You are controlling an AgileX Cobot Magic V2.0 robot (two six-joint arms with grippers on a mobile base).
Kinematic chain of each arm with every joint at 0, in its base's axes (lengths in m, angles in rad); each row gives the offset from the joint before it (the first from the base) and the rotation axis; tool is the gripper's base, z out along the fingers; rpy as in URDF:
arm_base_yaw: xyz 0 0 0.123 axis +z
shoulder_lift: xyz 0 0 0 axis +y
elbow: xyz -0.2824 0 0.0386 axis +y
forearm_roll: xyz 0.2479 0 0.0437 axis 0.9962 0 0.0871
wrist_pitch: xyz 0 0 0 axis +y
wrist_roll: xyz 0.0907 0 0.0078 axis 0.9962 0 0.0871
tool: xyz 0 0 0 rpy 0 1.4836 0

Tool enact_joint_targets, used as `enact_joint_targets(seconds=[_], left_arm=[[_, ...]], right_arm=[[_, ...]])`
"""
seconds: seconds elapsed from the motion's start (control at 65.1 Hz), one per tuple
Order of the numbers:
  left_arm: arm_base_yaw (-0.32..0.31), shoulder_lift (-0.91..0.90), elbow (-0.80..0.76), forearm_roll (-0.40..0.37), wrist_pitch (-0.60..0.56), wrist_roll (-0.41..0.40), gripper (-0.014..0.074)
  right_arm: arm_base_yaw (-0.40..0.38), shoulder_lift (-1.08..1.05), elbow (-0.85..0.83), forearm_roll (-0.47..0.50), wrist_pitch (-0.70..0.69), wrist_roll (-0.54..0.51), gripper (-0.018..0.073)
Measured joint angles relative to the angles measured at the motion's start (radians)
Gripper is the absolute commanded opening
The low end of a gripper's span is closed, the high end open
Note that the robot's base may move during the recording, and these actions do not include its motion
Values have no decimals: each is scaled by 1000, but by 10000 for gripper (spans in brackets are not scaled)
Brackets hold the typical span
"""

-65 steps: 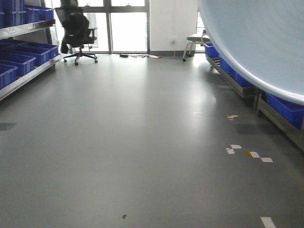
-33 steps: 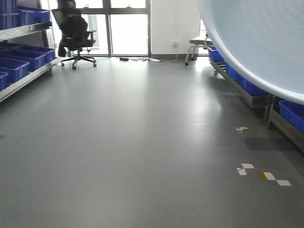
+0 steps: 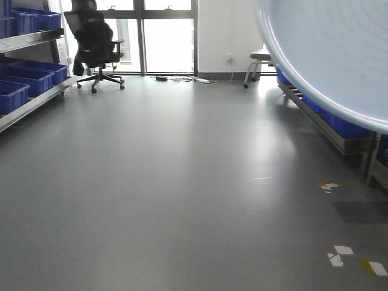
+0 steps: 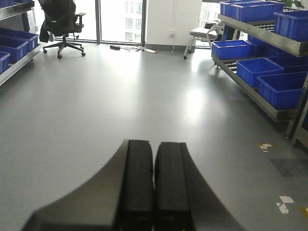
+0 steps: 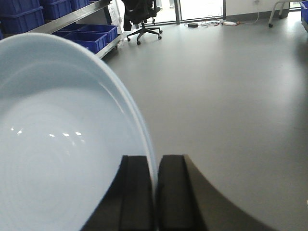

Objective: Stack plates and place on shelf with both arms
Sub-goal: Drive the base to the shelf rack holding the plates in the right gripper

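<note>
Right tool [image 5: 155, 191] clamping plate [image 5: 57, 144] rim, plate tilting on edge above floor [image 5: 231, 96]; left tool [image 4: 154, 186] sitting pressed together.

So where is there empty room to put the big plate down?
The only big bare patch is the grey floor, between the left shelf and the right shelf, reaching back to the office chair. The shelf levels in view are crowded with blue crates. The right tool holds the plate by its rim.
</note>
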Motion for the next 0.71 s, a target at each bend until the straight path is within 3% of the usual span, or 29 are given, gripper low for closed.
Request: enact_joint_targets(seconds=[0.706], left_arm=[[0, 0, 0, 0, 0, 0, 82]], right_arm=[[0, 0, 0, 0, 0, 0, 48]])
